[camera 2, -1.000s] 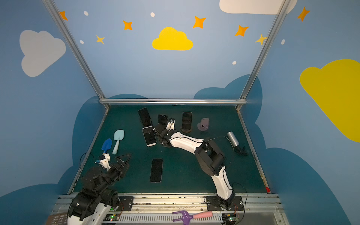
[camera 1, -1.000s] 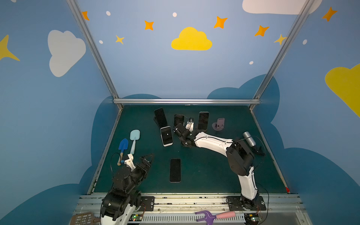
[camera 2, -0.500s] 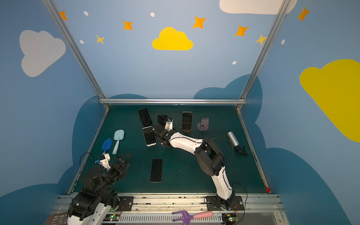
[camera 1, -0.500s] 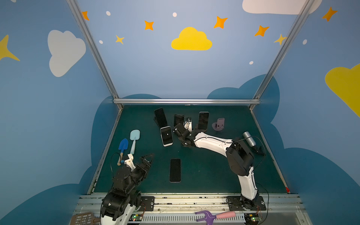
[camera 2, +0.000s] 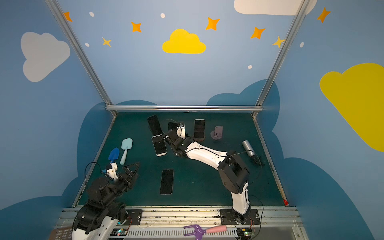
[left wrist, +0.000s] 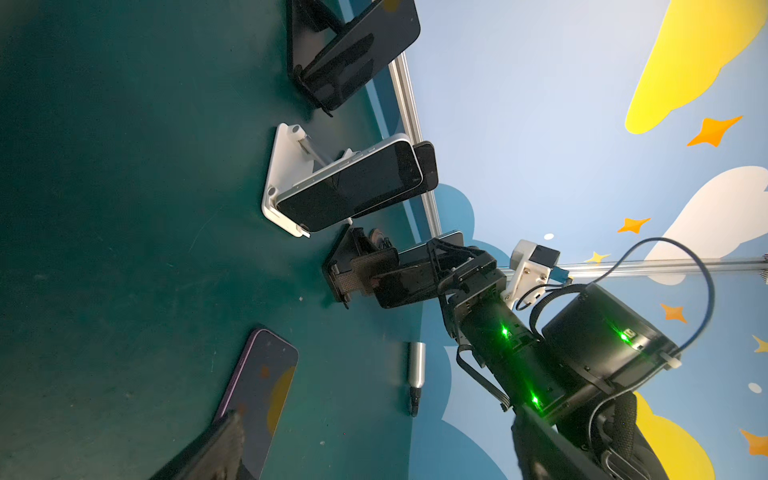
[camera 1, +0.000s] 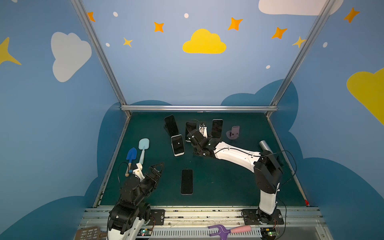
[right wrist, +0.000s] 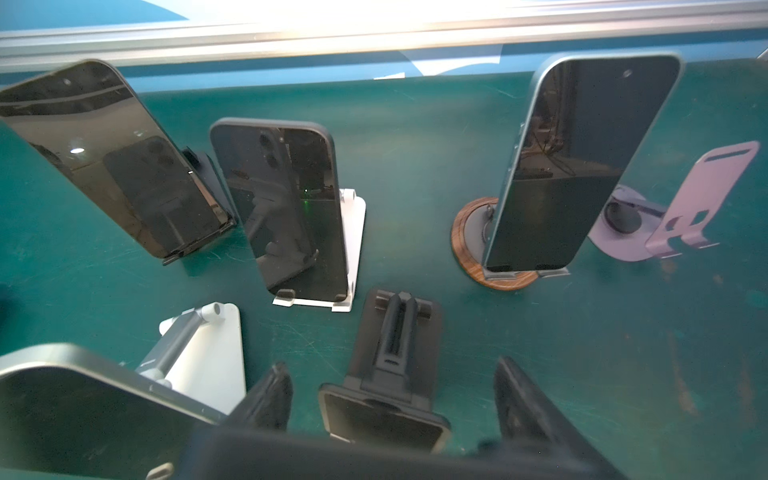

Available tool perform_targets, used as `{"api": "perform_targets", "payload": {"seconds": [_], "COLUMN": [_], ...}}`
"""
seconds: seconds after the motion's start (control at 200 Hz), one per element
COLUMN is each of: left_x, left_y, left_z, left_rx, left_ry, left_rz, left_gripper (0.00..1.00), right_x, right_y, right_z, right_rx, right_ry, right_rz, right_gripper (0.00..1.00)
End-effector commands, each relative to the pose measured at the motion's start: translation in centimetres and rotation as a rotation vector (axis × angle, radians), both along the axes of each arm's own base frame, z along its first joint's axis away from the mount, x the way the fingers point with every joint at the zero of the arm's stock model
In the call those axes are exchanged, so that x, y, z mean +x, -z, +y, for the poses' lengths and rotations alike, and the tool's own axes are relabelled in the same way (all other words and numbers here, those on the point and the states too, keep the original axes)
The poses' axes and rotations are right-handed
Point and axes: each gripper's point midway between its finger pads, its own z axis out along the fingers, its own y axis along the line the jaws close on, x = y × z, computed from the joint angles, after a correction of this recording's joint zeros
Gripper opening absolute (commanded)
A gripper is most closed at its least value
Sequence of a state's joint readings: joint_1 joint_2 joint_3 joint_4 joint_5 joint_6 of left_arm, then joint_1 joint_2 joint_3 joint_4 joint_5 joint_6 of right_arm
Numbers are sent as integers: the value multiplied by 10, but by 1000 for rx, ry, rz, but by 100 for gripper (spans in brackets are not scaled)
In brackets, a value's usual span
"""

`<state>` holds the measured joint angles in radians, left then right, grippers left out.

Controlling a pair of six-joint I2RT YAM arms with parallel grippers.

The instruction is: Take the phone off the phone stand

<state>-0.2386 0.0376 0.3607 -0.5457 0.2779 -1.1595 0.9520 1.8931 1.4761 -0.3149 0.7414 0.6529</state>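
Note:
The phone [right wrist: 384,419], dark with a pale rim, leans on a black phone stand [right wrist: 395,332] near the back middle of the green table. My right gripper [right wrist: 392,365] is open and straddles the phone's upper end, with a gap showing on each side. The left wrist view shows the same phone [left wrist: 399,282] on its stand [left wrist: 349,270], with the right gripper's fingers [left wrist: 449,253] alongside it. In both top views the right gripper [camera 1: 192,136] [camera 2: 171,135] covers this phone. My left gripper [camera 1: 159,166] [left wrist: 376,419] is open and holds nothing, near the front left.
Other phones stand close by on a black stand [camera 1: 171,124], two white stands [camera 1: 177,144] [right wrist: 291,208] and a wooden round stand [camera 1: 217,127]. A purple stand [camera 1: 234,132] is bare. A phone [camera 1: 186,181] lies flat. Two small shovels [camera 1: 137,151] and a silver cylinder [camera 1: 265,145] lie at the sides.
My right gripper has edged slightly right and back over the phone, and its jaws have narrowed a little. The left arm has not moved.

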Motion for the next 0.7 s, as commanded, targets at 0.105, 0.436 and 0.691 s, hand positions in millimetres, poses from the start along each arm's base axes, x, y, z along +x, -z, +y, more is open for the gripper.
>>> {"api": "perform_targets", "payload": {"seconds": [0.105, 0.436, 0.691], "left_x": [4, 14, 24], "left_y": [-14, -5, 13], "left_z": [1, -4, -10], "left_rx": [13, 26, 12], "left_ry": [-4, 10, 20], "left_rz": [-46, -4, 64], "left_gripper": [100, 100, 100], "right_x": [-7, -29, -57], "right_y": [-35, -42, -31], "right_z": [-12, -35, -38], "right_rx": [46, 46, 70], "right_ry": [-6, -19, -56], "right_rz": [-65, -51, 7], "right_gripper": [65, 63, 63]}}
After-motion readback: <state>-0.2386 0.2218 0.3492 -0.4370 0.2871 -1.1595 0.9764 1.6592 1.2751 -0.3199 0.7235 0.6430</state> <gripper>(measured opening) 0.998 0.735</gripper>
